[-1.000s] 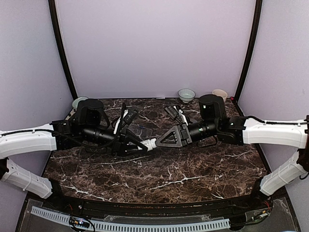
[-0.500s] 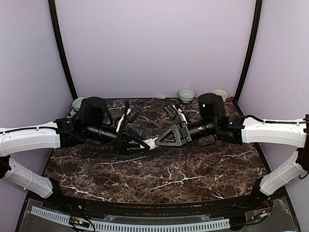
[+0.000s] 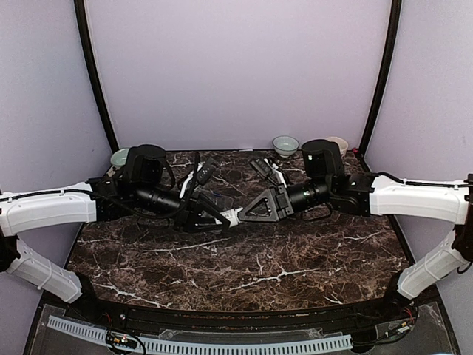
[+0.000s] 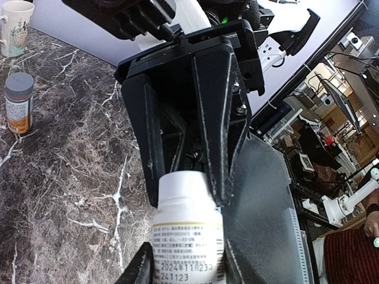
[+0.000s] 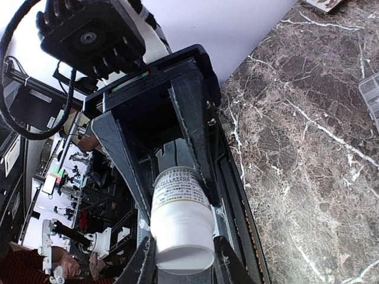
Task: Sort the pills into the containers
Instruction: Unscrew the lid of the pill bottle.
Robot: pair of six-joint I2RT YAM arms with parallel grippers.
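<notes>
Dark marble table (image 3: pixel 295 259), lilac walls (image 3: pixel 236 66). Pill bottle (image 5: pixel 180 219) held mid-air at centre; I judge it light, rigid and slick. Left gripper (image 4: pixel 186 264) clamps the labelled body. Right gripper (image 5: pixel 183 261) pinches the cap, the place to twist. One organizer box (image 5: pixel 372 97) lies on the table nearby. Also one second bottle (image 4: pixel 18 103), two bowls (image 3: pixel 285 144), one mug (image 4: pixel 15 26).

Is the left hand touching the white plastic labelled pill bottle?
Touching. Left wrist view: the left hand clamps the white pill bottle between its fingers.
</notes>
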